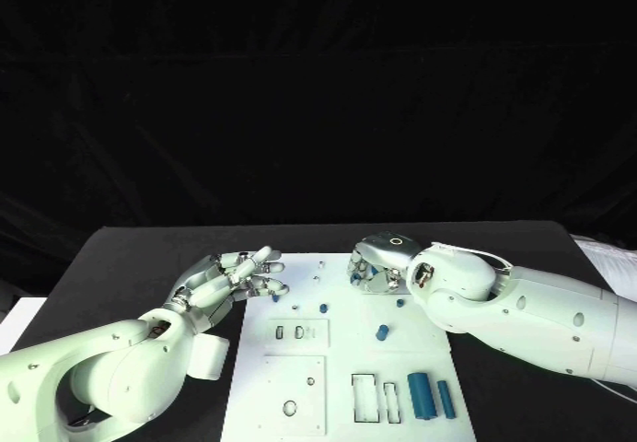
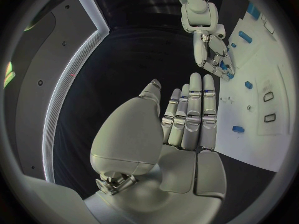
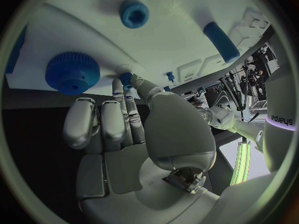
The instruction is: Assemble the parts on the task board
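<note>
The white task board (image 1: 339, 368) lies in the middle of the black table. My right hand (image 1: 381, 265) reaches down at the board's far right corner; in the right wrist view its thumb and a finger (image 3: 118, 92) pinch a small blue peg (image 3: 126, 78) against the board, beside a blue gear (image 3: 73, 73). My left hand (image 1: 228, 279) hovers over the board's far left edge, fingers straight and apart, holding nothing (image 2: 187, 119). Small blue pegs (image 1: 323, 307) (image 1: 382, 331) stand on the board, and two blue cylinders (image 1: 420, 396) lie near its front right.
Rectangular slots (image 1: 365, 398) and small holes (image 1: 290, 406) are cut in the board's near half. A blue round piece (image 3: 134, 13) and a blue cylinder (image 3: 221, 41) lie near the right hand. Black table (image 1: 133, 267) surrounds the board on both sides.
</note>
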